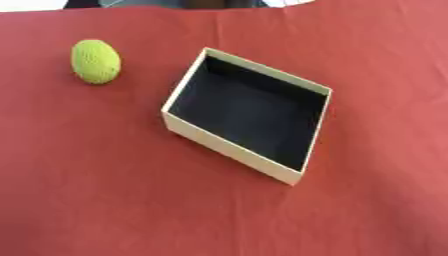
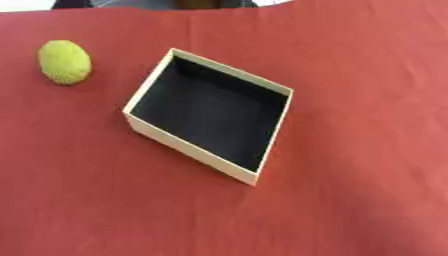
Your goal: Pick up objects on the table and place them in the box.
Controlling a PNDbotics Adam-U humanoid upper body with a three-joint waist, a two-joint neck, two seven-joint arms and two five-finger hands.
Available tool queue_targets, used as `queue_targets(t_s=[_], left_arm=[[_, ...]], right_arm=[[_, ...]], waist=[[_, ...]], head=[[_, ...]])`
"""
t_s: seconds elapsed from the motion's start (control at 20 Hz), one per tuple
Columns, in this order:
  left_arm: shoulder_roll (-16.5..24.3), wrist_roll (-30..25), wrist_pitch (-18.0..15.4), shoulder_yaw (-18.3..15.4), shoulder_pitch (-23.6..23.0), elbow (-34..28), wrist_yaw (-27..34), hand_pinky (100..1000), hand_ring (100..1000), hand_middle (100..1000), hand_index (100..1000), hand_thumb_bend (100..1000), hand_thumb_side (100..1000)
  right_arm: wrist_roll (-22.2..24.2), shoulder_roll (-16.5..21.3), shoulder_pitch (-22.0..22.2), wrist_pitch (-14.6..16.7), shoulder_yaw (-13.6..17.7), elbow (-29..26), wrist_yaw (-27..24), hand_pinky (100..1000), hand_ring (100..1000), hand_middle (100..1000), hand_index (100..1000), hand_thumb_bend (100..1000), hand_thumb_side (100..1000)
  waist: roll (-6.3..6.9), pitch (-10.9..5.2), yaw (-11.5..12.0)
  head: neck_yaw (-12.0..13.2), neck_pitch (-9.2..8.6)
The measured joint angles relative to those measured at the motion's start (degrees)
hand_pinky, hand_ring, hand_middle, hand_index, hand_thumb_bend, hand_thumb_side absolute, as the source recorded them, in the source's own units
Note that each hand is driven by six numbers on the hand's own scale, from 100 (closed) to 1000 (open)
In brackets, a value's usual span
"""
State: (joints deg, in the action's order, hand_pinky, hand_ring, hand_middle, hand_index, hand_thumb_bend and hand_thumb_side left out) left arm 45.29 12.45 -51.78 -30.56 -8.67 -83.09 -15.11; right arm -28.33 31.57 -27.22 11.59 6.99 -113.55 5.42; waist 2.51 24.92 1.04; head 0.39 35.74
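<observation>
Nothing is done yet, as far as I can judge: the box (image 1: 229,148) sits open on the red tabletop (image 1: 105,200), its dark inside holding nothing. The yellow-green ball (image 1: 95,61) lies well apart from it, off to my left. Neither of my hands shows in either view, so I cannot tell how they stand. The ball is left to pick up and put in.

Yellow-green knitted ball (image 1: 95,61) at 10 o'clock, lying apart from box (image 1: 229,147); box cream-walled, black inside, open, skewed, centre.
</observation>
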Motion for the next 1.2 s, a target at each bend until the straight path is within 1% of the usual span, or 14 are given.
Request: queue_targets(t_s=[0.15, 0.25, 0.3, 0.4, 0.5, 0.65, 0.85, 1.0, 1.2], left_arm=[[2.0, 5.4, 0.5, 0.9, -0.1, 2.1, -5.2, 774, 766, 765, 912, 100, 405], [3.4, 7.5, 2.4, 1.8, 0.4, 3.8, -8.6, 785, 778, 777, 920, 100, 418], [4.2, 8.3, 3.2, 2.4, 0.9, 4.7, -10.0, 794, 789, 787, 922, 100, 394], [5.7, 9.2, 4.1, 3.7, 2.3, 6.5, -12.5, 809, 807, 803, 930, 100, 413], [7.3, 9.2, 4.2, 5.3, 4.1, 8.1, -14.1, 834, 833, 820, 940, 100, 469], [9.8, 8.3, 3.2, 7.8, 8.0, 10.7, -14.6, 841, 839, 825, 952, 100, 500], [13.3, 5.7, 1.2, 11.3, 14.4, 13.9, -12.2, 839, 839, 827, 954, 100, 516], [15.3, 2.3, 0.5, 14.1, 18.6, 15.9, -9.9, 840, 843, 831, 955, 100, 537], [16.6, -3.3, 0.0, 17.3, 23.7, 18.0, -7.0, 840, 848, 830, 936, 100, 511]], right_arm=[[0.1, 0.1, 0.0, 0.0, 0.0, 0.0, 0.0, 766, 714, 583, 747, 100, 542], [0.1, 0.3, 0.0, 0.0, 0.0, 0.0, 0.0, 766, 714, 583, 747, 100, 542], [0.1, 0.5, 0.0, 0.0, -0.1, 0.0, 0.0, 766, 714, 583, 747, 100, 542], [0.2, 0.5, 0.0, 0.0, -0.1, 0.0, 0.0, 766, 714, 583, 747, 100, 542], [0.3, 0.5, 0.0, -0.1, -0.3, 0.0, 0.0, 766, 713, 583, 747, 100, 543], [0.6, 0.5, -0.1, -0.1, -0.4, 0.0, 0.0, 766, 714, 583, 747, 100, 542], [0.8, 0.5, -0.1, -0.2, -0.7, 0.0, -0.1, 766, 714, 583, 747, 100, 542], [1.1, 0.5, -0.4, -0.1, -0.7, 0.0, -0.1, 766, 714, 583, 746, 100, 542], [1.4, 0.5, -0.5, -0.2, -1.0, 0.0, -0.3, 766, 714, 583, 747, 100, 542]], waist=[[0.04, 0.0, 0.0], [0.04, 0.0, 0.0], [0.04, 0.0, 0.0], [0.04, 0.0, 0.0], [0.06, 0.0, 0.0], [0.14, -0.11, -0.1], [0.14, -0.56, -0.3], [0.14, -0.61, -0.7], [0.17, -0.86, -0.8]], head=[[-0.1, 0.11], [-0.1, 0.42], [-0.1, 0.45], [-0.1, 0.48], [-0.1, 0.51], [-0.1, 0.9], [-0.1, 0.99], [-0.1, 1.15], [-0.1, 1.47]])
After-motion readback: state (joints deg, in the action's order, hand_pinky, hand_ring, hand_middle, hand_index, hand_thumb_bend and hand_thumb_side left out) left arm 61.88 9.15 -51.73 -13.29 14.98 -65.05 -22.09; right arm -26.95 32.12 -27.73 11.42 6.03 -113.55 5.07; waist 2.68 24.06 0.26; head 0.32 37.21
